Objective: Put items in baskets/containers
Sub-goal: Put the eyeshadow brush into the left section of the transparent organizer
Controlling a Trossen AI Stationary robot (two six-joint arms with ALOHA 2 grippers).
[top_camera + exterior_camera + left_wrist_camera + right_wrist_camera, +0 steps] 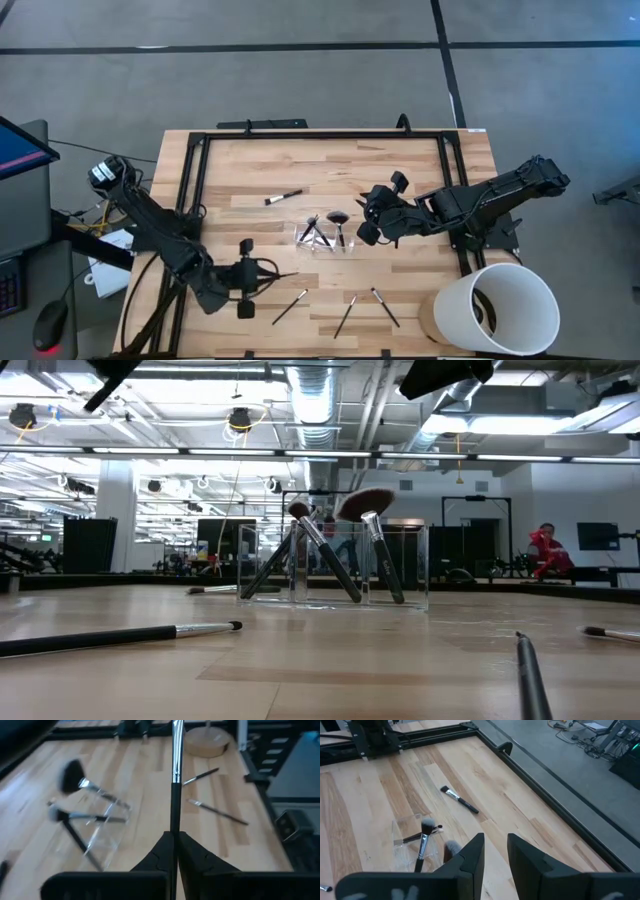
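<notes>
A clear tray (325, 238) stands mid-table with several brushes leaning in it, heads up (368, 505). Several more brushes lie flat on the wood: one beyond the tray (283, 197) and three near the front edge (290, 306) (345, 315) (385, 307). Left of the tray, my left gripper (258, 274) is shut on one dark-handled brush (175, 795). Just right of the tray, my right gripper (372, 222) hangs open with nothing between its fingers (495, 852). My left gripper pinches the brush's dark handle (174, 827) between its two fingers. The fingers come from the table's left, slanting slightly down. The brush sticks straight out ahead along their line, silver ferrule (176, 765) away from the gripper, clear of the table and pointing toward the table's right.
A large white bucket (505, 305) stands at the front right corner. A black frame (320, 135) runs along the table's far edge and both sides. Bare wood lies between the tray and the front-edge brushes.
</notes>
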